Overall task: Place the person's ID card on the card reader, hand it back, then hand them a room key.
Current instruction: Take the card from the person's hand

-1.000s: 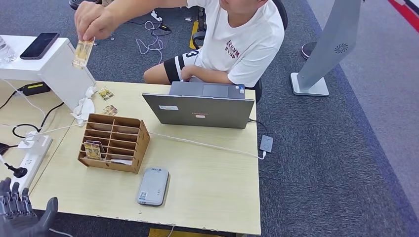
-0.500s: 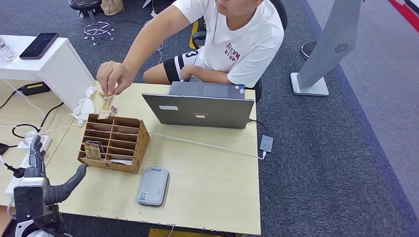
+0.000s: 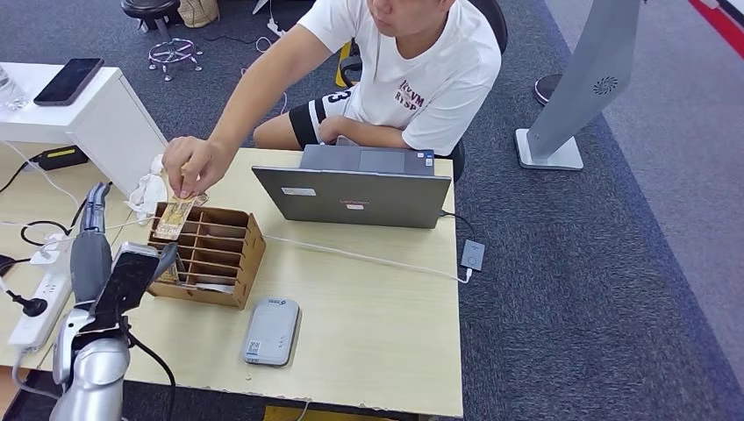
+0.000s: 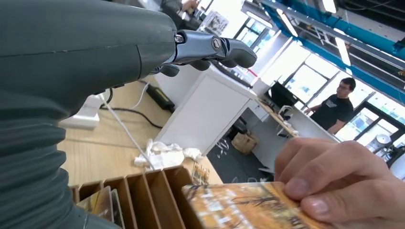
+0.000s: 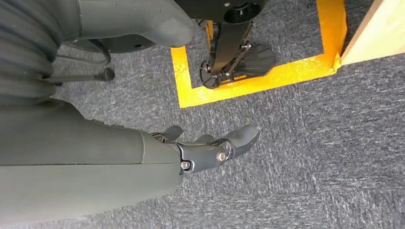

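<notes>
Card — thin, stiff, light, likely slick, pinched at one end by the person's hand; we'd take the free end, left robot hand spread empty.

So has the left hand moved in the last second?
Yes. The left hand has risen from the near left table corner and reached forward, now beside the wooden card rack, close to the card the person's hand holds out.

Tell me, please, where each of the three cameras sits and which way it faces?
Head view: high, facing forward and down at the table; left hand raised.
Left wrist view: behind the left hand, facing the person's hand holding the picture card.
Right wrist view: beside the hanging right hand, facing the floor.
Head and left wrist views share the card and wooden organizer.
</notes>
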Tool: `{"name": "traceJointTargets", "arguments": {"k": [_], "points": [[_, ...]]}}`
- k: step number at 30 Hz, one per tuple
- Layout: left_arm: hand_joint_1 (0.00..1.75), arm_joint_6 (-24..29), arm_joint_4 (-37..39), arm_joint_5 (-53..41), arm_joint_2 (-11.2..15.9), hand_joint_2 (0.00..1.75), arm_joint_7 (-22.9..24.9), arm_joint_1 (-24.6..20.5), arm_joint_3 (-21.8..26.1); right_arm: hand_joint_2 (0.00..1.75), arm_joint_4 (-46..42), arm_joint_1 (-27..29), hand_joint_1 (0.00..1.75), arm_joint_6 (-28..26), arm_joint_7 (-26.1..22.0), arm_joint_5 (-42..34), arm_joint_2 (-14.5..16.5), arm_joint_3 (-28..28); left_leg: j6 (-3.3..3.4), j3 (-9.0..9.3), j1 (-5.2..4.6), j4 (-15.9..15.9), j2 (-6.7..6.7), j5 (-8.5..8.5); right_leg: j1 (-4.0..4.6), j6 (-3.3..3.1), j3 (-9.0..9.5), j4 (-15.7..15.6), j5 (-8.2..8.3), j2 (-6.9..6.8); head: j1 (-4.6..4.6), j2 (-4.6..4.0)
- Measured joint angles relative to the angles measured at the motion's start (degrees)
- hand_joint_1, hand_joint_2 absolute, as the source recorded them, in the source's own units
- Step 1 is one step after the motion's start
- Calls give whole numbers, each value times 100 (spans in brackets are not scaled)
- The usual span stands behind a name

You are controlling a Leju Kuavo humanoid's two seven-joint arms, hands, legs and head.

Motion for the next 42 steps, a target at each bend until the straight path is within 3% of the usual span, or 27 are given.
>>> {"name": "traceJointTargets", "arguments": {"k": [13,23,27,42], "points": [[0,963,657,-1959,822,175,857,-972,-784,175,4,-34,0,10,225,343,26,224,-1,0,0,0,2,1,0,-4,-1,3,3,1,1,-1],[0,1659,757,-3208,1331,175,1417,-1145,-1148,175,31,-43,0,-19,441,643,51,382,-2,-2,1,0,6,1,1,-5,-3,4,3,5,0,-1],[175,1660,758,-3229,1412,175,1447,-1144,-1188,175,32,-45,0,-28,449,649,58,407,-2,-2,1,0,6,1,1,-5,-3,4,3,5,1,0],[175,1558,762,-3167,1506,175,1379,-1140,-1244,175,40,-42,0,-21,459,678,77,416,-2,-2,1,0,6,1,1,-5,-4,3,3,5,0,-1]]}}
